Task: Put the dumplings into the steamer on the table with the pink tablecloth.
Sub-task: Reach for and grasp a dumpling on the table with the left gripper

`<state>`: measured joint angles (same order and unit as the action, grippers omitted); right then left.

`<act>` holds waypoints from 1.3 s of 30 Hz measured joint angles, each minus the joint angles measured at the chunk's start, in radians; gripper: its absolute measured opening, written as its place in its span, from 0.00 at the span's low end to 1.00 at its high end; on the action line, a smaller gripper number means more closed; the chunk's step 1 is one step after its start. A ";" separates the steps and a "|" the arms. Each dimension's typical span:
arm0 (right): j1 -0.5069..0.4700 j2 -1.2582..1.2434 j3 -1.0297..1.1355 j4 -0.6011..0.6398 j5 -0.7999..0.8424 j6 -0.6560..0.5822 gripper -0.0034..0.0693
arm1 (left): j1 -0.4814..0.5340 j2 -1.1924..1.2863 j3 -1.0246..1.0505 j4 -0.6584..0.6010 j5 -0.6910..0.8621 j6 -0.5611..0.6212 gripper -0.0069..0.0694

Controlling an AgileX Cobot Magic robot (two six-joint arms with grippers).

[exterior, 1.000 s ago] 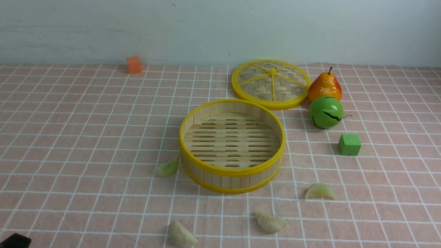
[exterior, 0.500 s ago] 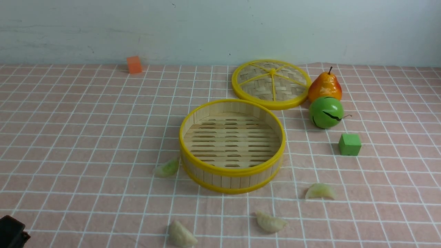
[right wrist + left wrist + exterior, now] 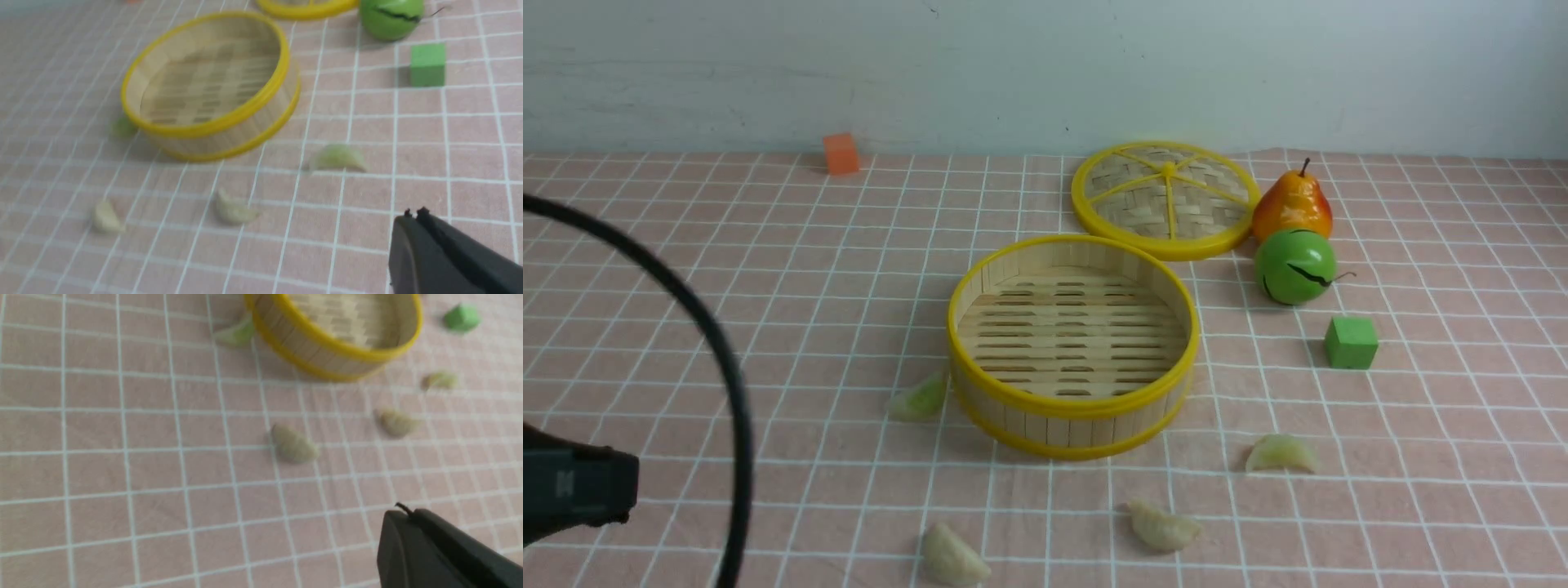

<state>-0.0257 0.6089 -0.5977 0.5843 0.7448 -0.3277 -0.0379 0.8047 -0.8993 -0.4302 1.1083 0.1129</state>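
- Four dumplings (image 3: 919,398) lay on the pink cloth (image 3: 768,286), all outside the one steamer (image 3: 1072,408): one by its left side, three in front.
- One lid (image 3: 1164,196), one pear (image 3: 1292,204), one green ball (image 3: 1294,265), one green cube (image 3: 1351,343) and one orange cube (image 3: 840,153) sat there too.
- Left gripper (image 3: 402,516) and right gripper (image 3: 412,216) were both pinched together.

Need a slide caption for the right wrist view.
Right gripper shut; four dumplings on the pink tablecloth, none yet in the steamer.

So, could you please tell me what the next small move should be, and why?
Probably open the left hand, which is shut and holds nothing, and ease it toward the nearest dumpling. The steamer holds none of the four, which all lie on the pink tablecloth outside it.
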 joint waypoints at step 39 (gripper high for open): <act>0.668 0.470 -0.196 -0.203 0.166 0.060 0.06 | -0.329 1.254 -0.568 0.494 -0.402 0.203 0.67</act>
<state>0.6426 1.0786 -0.7932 0.3813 0.9106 -0.2680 -0.3669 2.0589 -1.4671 0.0639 0.7061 0.3162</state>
